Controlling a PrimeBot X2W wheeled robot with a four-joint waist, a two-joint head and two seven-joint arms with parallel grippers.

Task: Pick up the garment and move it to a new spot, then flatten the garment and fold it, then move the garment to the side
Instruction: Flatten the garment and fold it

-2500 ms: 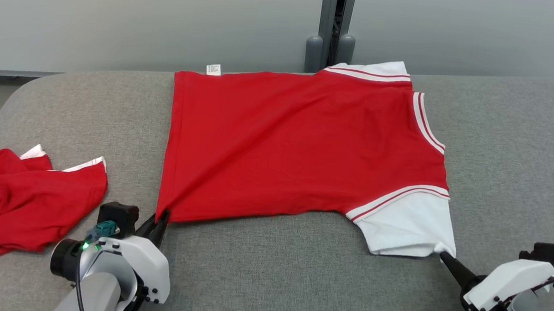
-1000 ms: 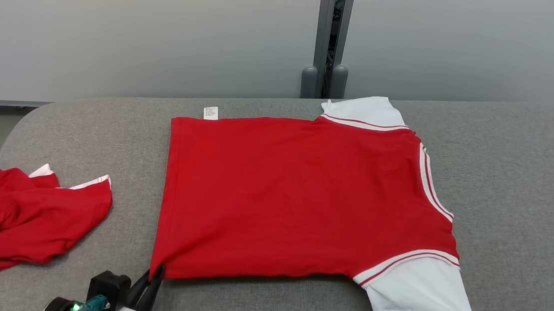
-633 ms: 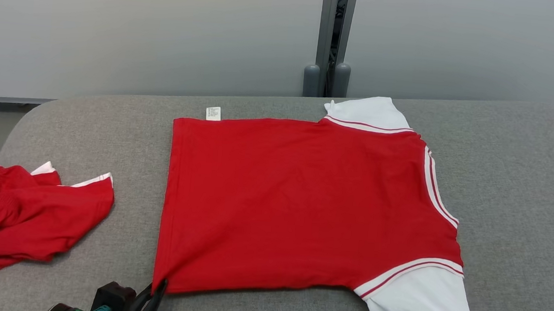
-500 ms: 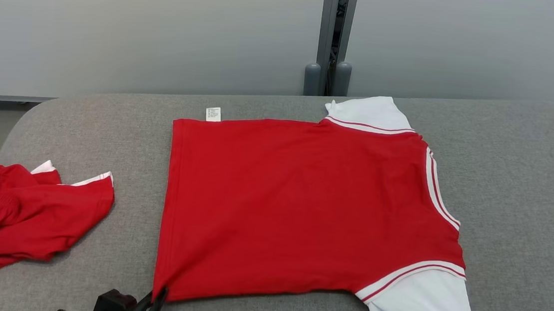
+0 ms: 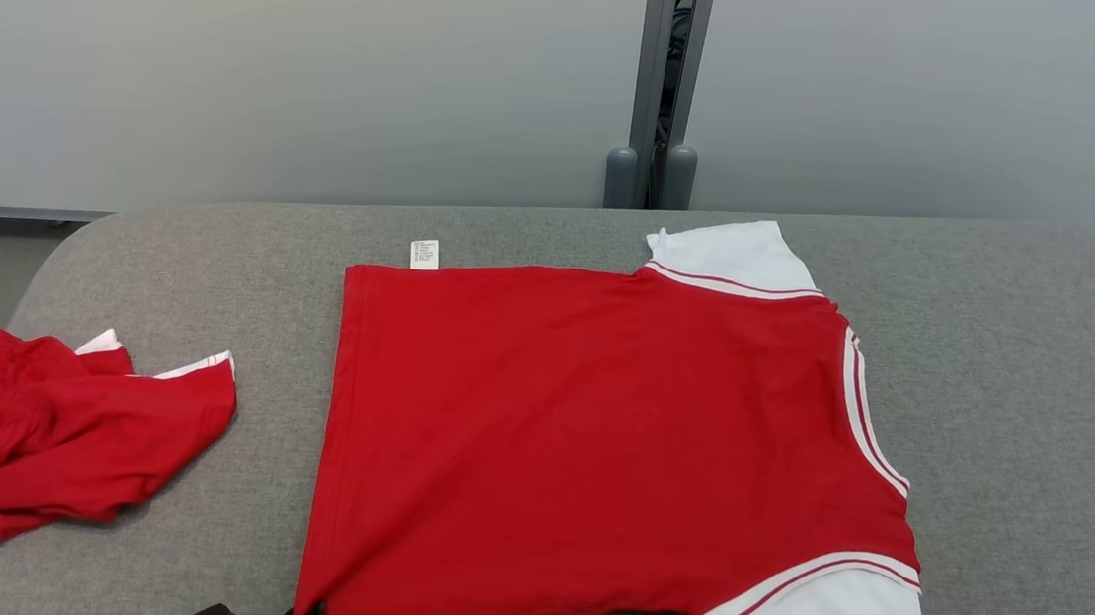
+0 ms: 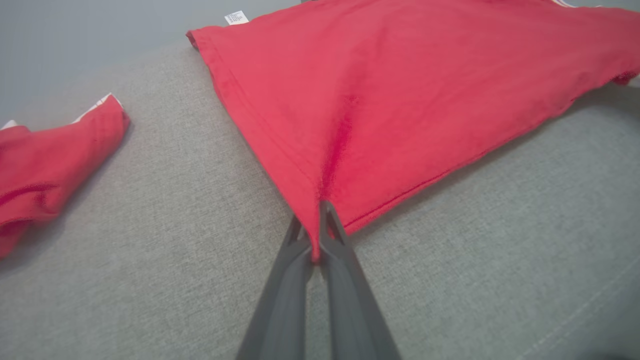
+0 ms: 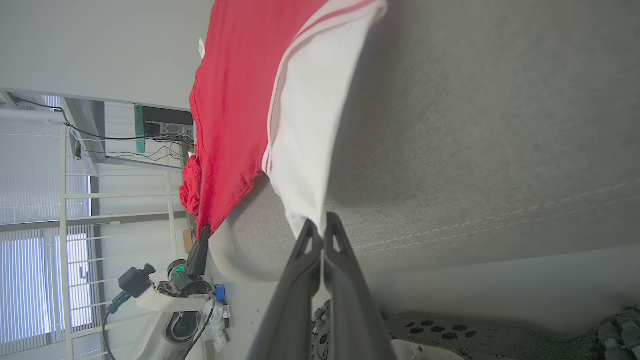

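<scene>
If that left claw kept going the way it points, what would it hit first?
The red shirt itself: the left gripper is shut on its corner, so it would probably just bunch that cloth ahead.

Ahead of our left gripper (image 6: 313, 220) the shirt (image 5: 596, 431) is smooth matt cloth; the table (image 5: 1046, 391) beneath, rough weave.

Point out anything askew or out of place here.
The shirt lies nearly flat, but its near hem corner is pinched into a creased peak by the left hand. A second red garment lies crumpled to its left.
</scene>
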